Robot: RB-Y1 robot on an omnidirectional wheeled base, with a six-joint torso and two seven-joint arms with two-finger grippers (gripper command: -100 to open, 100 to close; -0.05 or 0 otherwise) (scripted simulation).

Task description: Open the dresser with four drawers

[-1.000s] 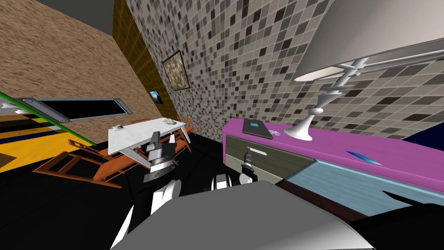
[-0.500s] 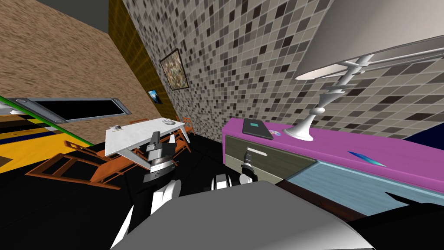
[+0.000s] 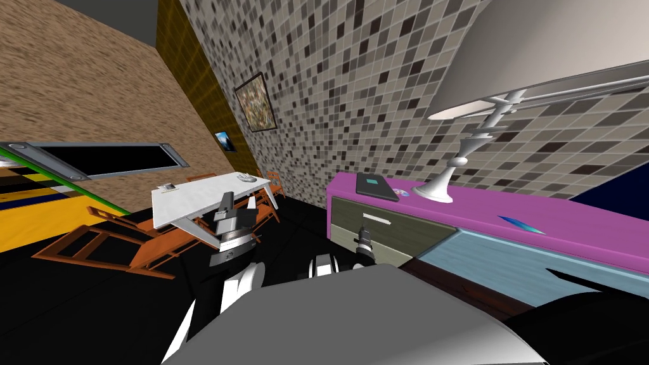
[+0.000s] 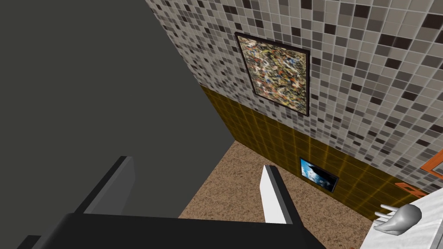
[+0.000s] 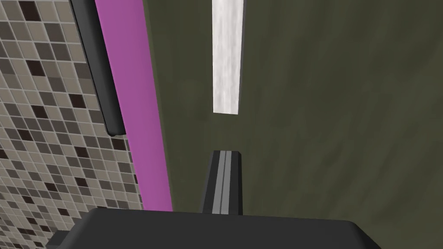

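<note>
Dresser: the dresser (image 3: 481, 212) stands against the tiled wall, ahead of me and to my right, with a magenta top.
Drawer fronts: an olive-grey drawer front (image 3: 412, 233) lies at the far, left end, and a pale blue drawer front (image 3: 507, 269) lies next to it.
Handle: a flat white handle (image 3: 376, 219) is on the olive-grey front; in the right wrist view it shows as a pale bar (image 5: 226, 56) running straight ahead of the fingers.
Right pincer: the right pincer (image 3: 364, 233) points at the olive-grey front (image 5: 329, 108). Its two blades are pressed together (image 5: 225, 153) and grip nothing. Their tips stand just short of the handle's near end, with a strip of drawer front between them.
Left pincer: the left pincer (image 3: 239, 203) is raised on my left, well apart from the dresser. Its blades are spread wide (image 4: 192, 190) with nothing between them.
On the dresser top: a dark tablet (image 3: 376, 185) lies near the end. A white lamp (image 3: 443, 180) stands just beside it, and a small blue object (image 3: 521, 225) lies farther along.
Beyond: a white counter (image 3: 203, 196) stands with orange chairs (image 3: 101, 247) around it.
</note>
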